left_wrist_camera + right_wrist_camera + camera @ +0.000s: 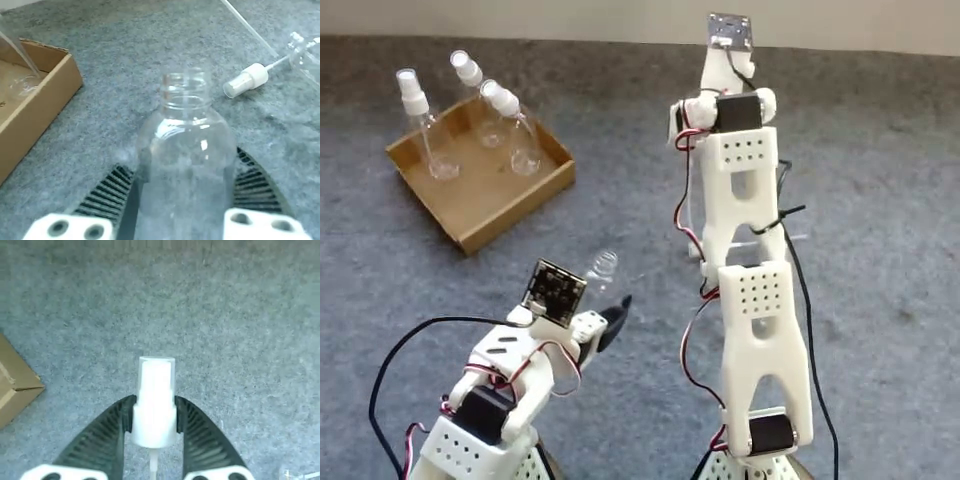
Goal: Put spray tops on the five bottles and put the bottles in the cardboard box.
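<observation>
Standing in the cardboard box [520,210] are three bottles [510,130], each with a spray top on. The left fingers [107,192] pinch a fourth, uncapped bottle [185,165] near the box; the right fingers [100,440] pinch one spray top [155,405]. Another spray top [247,80] lies on the worktop [125,75] beside a fifth bottle [307,57].

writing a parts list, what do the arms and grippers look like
The left arm and right arm are white links with grids of small holes, black motors at the joints, and red, black and white cables. The left gripper and right gripper have black ribbed fingers on white bases.
</observation>
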Motion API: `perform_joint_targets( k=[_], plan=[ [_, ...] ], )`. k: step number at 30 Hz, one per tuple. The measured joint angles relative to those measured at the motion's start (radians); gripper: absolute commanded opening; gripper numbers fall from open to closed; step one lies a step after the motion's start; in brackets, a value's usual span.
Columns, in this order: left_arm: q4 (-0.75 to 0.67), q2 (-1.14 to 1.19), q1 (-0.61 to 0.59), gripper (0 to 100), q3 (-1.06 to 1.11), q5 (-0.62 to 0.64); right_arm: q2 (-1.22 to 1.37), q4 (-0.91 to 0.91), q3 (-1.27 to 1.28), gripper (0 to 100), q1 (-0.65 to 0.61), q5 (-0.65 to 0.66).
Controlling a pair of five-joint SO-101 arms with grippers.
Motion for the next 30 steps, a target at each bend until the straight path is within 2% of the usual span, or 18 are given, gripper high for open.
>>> perform_joint_targets(
  k=[5,16,30],
  plan=[
    [0.031,0.0,0.055,12,0.0,0.0,-0.137,0.0,-0.002,0.5,0.012,0.002],
    [0.034,0.0,0.061,11,0.0,0.0,-0.508,0.002,0.011,0.5,0.052,0.002],
    [0.034,0.0,0.061,11,0.0,0.0,-1.092,0.003,0.605,0.5,0.052,0.008]
  ],
)
